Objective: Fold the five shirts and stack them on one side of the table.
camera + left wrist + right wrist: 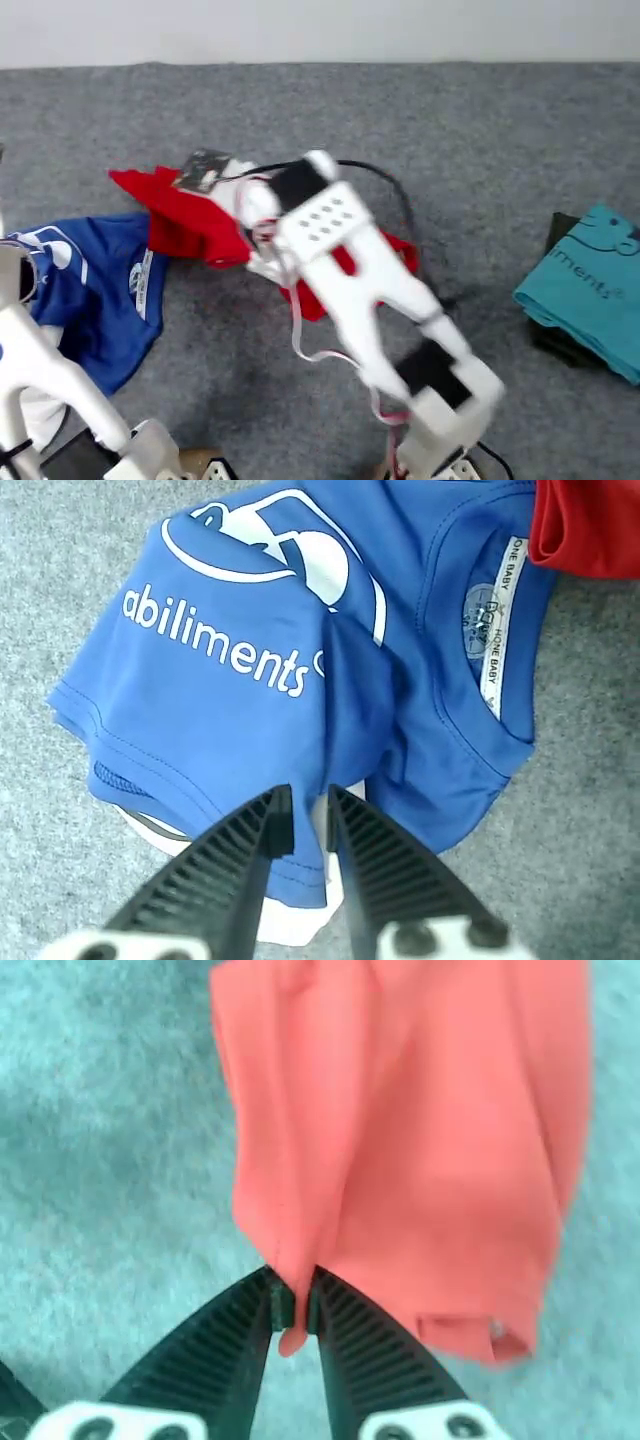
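Your right gripper [295, 1298] pinches a thin edge of the red cotton shirt [420, 1160], mid grey felt worktop [480, 150]; your left gripper [310, 808] hovers above the blue printed shirt [230, 710] beside it. Pull hard and so shallow a bite may slip, collapsing the fold.

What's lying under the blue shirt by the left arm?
A white cloth edge pokes out from beneath the blue shirt, likely another shirt. The blue one covers the rest, so its fold cannot be seen.
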Available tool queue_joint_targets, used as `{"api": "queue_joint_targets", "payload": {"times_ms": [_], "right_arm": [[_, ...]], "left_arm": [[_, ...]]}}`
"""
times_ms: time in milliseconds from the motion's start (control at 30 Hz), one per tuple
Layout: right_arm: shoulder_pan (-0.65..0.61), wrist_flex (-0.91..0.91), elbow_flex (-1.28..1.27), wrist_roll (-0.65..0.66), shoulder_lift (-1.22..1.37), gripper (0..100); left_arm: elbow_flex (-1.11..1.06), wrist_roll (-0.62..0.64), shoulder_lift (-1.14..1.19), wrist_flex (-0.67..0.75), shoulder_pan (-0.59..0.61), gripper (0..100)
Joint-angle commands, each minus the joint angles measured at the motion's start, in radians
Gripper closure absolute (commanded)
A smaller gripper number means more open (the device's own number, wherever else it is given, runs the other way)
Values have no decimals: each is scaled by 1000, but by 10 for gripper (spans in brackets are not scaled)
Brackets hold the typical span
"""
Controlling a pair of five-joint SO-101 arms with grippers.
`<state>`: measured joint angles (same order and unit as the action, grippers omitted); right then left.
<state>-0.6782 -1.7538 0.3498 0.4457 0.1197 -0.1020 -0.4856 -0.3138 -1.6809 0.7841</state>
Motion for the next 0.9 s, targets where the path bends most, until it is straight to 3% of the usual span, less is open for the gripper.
{"api": "queue_joint_targets", "payload": {"times_ms": [0,267,500,733,867], "right_arm": [[88,-44,-133,57,-303,987],[351,-44,-402,215,-720,988],[651,-41,-545,417,-865,988],[676,-39,-597,434,-868,988],[676,-39,-598,434,-866,987]], "left_arm": [[12,-11,-46,-20,-3,930],[5,-51,-95,-72,-103,931],[-70,-51,-238,-74,-311,931],[-403,-52,-216,-26,-632,928],[-539,-63,-149,91,-718,922]]}}
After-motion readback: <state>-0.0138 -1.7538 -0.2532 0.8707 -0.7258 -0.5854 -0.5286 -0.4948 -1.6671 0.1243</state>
